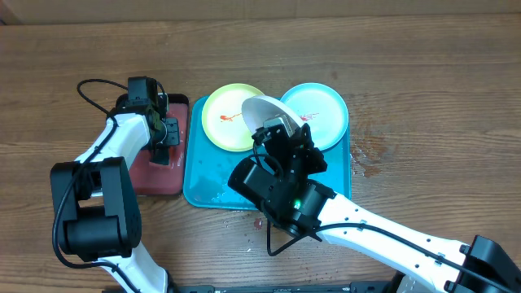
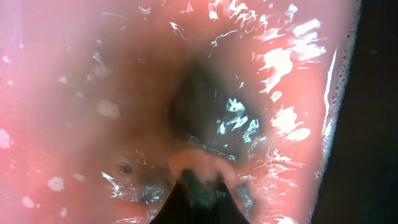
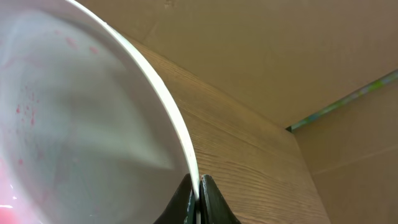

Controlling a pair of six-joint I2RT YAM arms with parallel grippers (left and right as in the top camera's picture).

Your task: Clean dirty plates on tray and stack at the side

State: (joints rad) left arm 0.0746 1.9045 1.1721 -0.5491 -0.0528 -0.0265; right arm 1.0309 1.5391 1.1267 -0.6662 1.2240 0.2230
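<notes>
Here, right end effector [image 3: 199, 182] pinches white plate [image 1: 264, 109] rim above tray [image 1: 205, 184]

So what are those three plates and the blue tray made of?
Probably plastic. The white plate, green plate and cyan plate have thin rims, flat bright colour and a soft sheen. The tray looks like smooth moulded plastic: glossy, rounded corners, raised rim.

On my overhead feed a wood-grain table [image 1: 423, 57] carries a small black-rimmed reddish tray [image 1: 167, 175] at its left, the tray's floor wet and glinting in the left wrist feed, damp spatters [image 1: 370, 155] darken the wood right of centre, and brown cardboard [image 3: 249, 50] walls the far side.
</notes>
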